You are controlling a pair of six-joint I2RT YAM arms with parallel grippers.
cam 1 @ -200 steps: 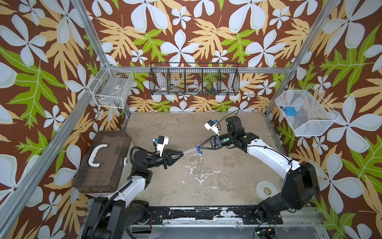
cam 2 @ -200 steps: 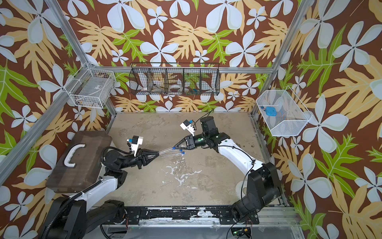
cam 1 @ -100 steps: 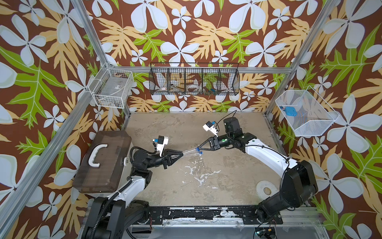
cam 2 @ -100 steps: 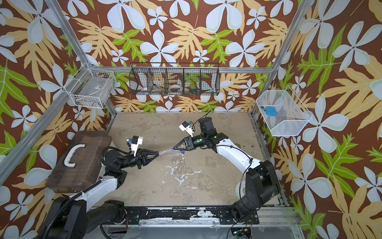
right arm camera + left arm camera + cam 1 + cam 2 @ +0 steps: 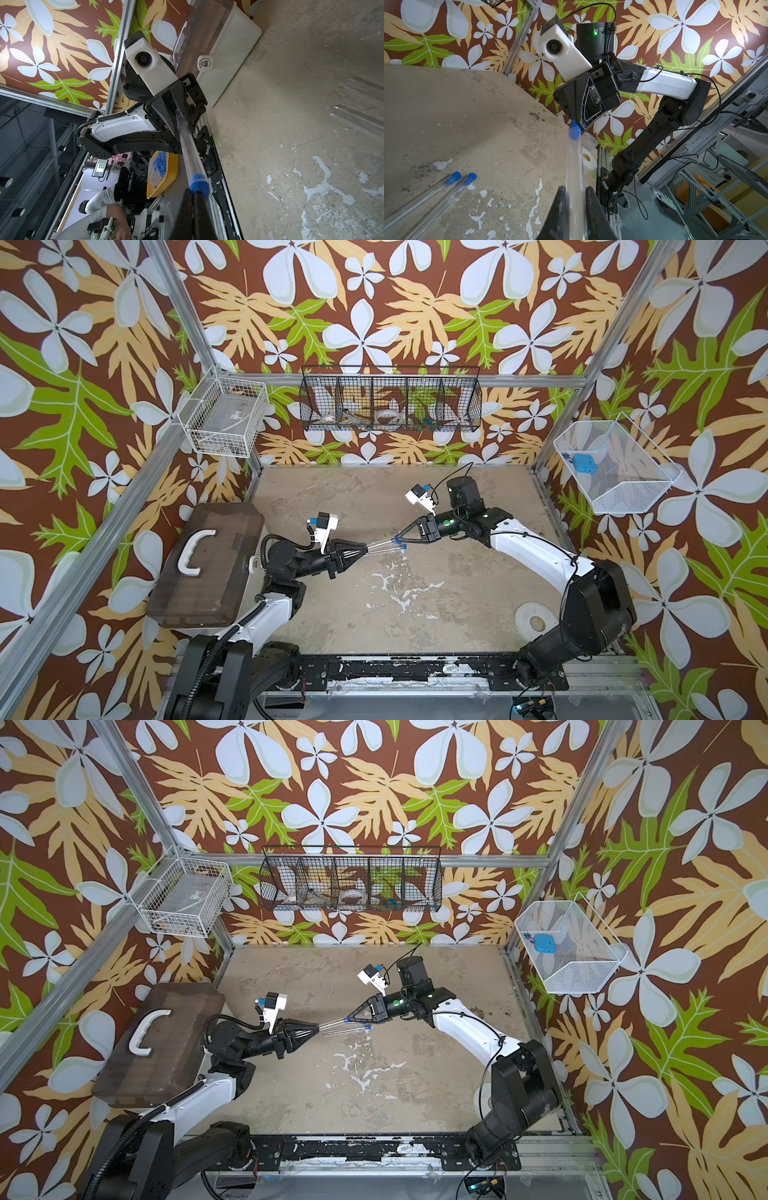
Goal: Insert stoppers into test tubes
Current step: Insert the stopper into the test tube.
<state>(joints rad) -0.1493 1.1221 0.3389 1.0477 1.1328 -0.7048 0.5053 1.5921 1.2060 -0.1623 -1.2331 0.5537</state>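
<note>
Left end effector [image 5: 366,548] [image 5: 318,1028] is clamped on a clear held test tube [image 5: 380,544] [image 5: 574,166], gripping it near one end so the tube sticks out almost level above the surface [image 5: 457,572], toward the middle of the cell. The tube's far end carries a blue stopper [image 5: 574,133] [image 5: 199,182], seated in the mouth. Right end effector [image 5: 397,539] [image 5: 347,1018] is closed, fingers together, with its tips right against that stopper's outer end. Cannot tell if it pinches the stopper or only presses on it. The two end effectors face each other along the tube's line, in both top views. Two more test tubes [image 5: 444,202] lie flat on the surface, side by side and nearly parallel, just below and beside the held one, each with a stopper in place: their stoppers [image 5: 453,178] point the same way as the held tube's. A brown lidded case [image 5: 208,568] with a white handle sits at the left edge of the surface next to the left arm. A tape roll [image 5: 534,616] lies by the right arm's base. A light-blue object [image 5: 584,462] sits in the white mesh basket [image 5: 631,497] on the right wall.
</note>
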